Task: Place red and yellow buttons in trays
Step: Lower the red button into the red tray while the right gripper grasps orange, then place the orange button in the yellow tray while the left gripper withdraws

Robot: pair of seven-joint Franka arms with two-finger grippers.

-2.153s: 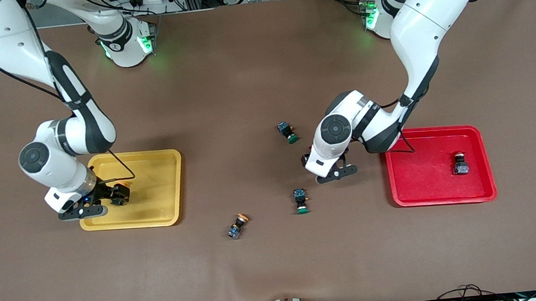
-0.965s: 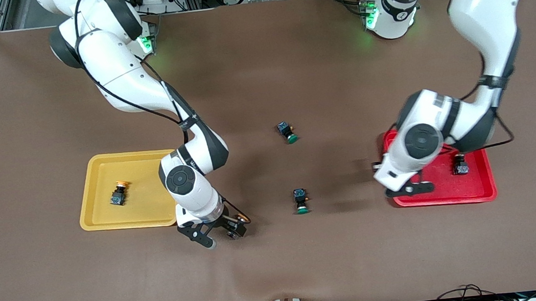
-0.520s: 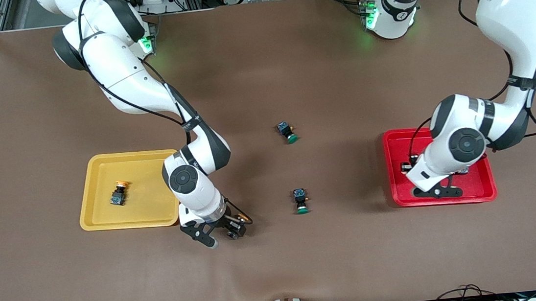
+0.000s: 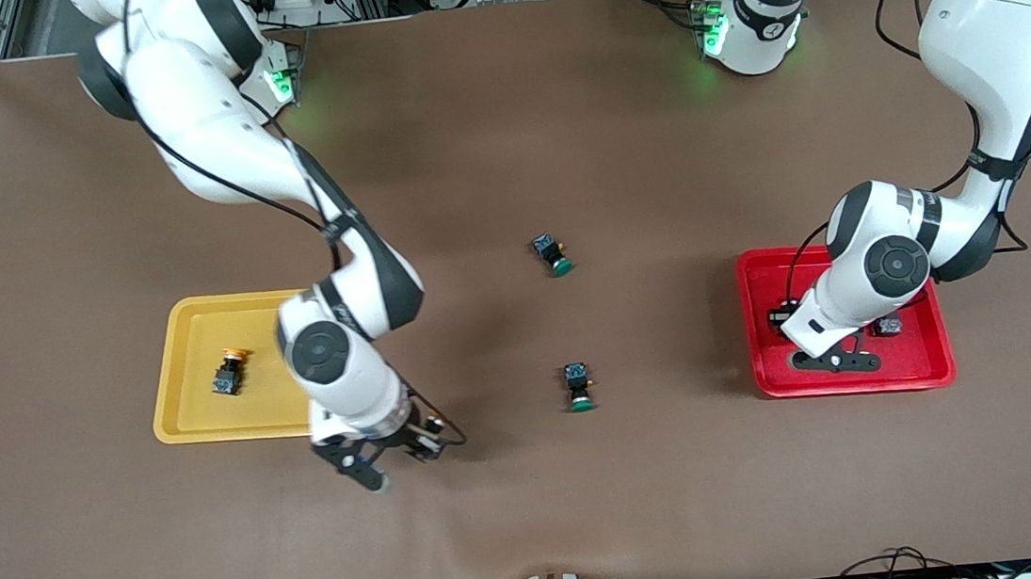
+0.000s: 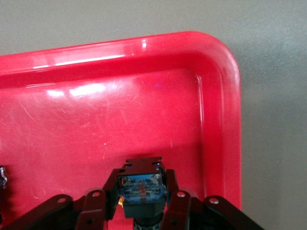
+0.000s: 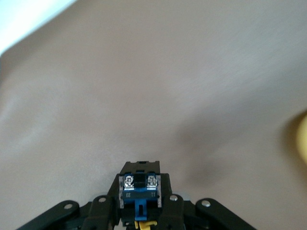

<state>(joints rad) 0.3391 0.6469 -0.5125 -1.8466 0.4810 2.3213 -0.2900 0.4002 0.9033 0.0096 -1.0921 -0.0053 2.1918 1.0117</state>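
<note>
Over the bare mat just beside the yellow tray [image 4: 192, 373], the second yellow button [image 6: 139, 199] is sitting clamped in my right gripper [image 4: 389, 453], blue-and-black body showing between the fingers in the right wrist view, while the first yellow button [image 4: 228, 371] is already lying in that tray. Toward the left arm's end, my left gripper [image 4: 833, 360] is hanging low over the red tray [image 4: 943, 352], pinching a red button [image 5: 140, 191]; the other red button [image 4: 887, 326] is peeking out from under the arm, in the tray too. Both green buttons [image 4: 554, 255] [image 4: 579, 387] are lying mid-table, well apart from the trays, not my problem. To do this bit well I'm thinking: carry the right one fully past the rim before letting go, and drop the left one clear of its neighbour. Compared with half a second ago, the right gripper is lifting off the mat and drifting toward the yellow tray, and the left one is barely shifting over the red.
</note>
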